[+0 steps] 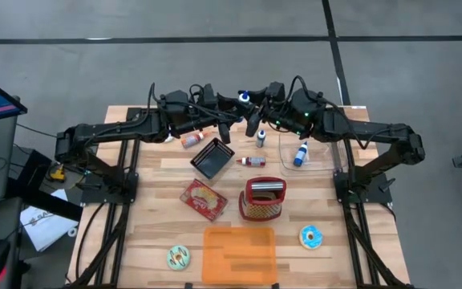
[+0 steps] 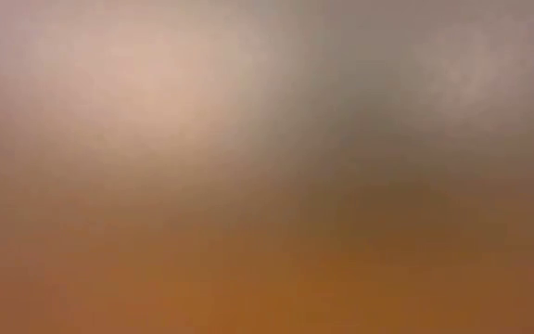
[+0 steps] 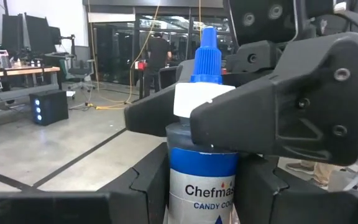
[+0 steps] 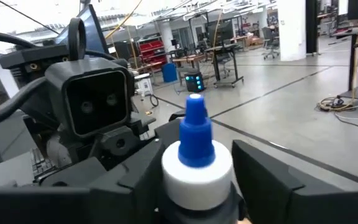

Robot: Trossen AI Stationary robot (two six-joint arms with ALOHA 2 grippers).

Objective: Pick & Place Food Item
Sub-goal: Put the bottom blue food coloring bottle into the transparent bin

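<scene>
I am holding a blue-capped bottle of candy colour [image 3: 202,155] up in the air over the far middle of the desk [image 1: 159,241], between my two arms. My left tool [image 3: 201,186] is pinching the bottle's lower body across the label. My right tool [image 4: 194,180] is closing in around its white shoulder just under the blue cap; in the left wrist view its dark fingers [image 3: 278,112] are wrapping the neck, and I cannot tell whether they are already pressing on it or just beside it.

This looks to me like a handover, and the risk is in the timing. If my left tool is letting go before the right one is firmly seated, the bottle is dropping onto the desk, perhaps onto the black tray [image 1: 212,159] or the small bottles [image 1: 253,161] lying below. The shoulder is smooth and tapering, so a grip that high may be sliding up toward the cap. If both tools are clamping while either arm is moving, the bottle is getting twisted or levered out. The clear container [image 1: 321,160], already holding another blue-capped bottle [image 1: 301,152], sits near my right arm, and a swinging bottle could be clipping its wall.
</scene>
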